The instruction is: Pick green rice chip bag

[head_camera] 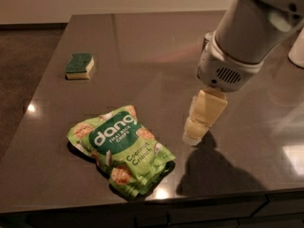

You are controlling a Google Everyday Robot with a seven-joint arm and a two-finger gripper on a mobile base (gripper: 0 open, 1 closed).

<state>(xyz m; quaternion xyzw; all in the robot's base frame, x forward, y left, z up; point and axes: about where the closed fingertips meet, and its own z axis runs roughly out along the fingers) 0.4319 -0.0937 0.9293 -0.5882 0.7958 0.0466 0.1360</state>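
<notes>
Green rice chip bag (121, 148) lies flat beside pincer (193, 137).

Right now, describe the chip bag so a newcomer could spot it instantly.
On the dark table, look at the near edge, left of the gripper. The chip bag lies flat there: crinkly light green with white "dang" lettering, far bigger than the sponge farther back.

Glossy tbl (142, 46) under pincer (194, 133); crinkly bag (121, 148).
</notes>
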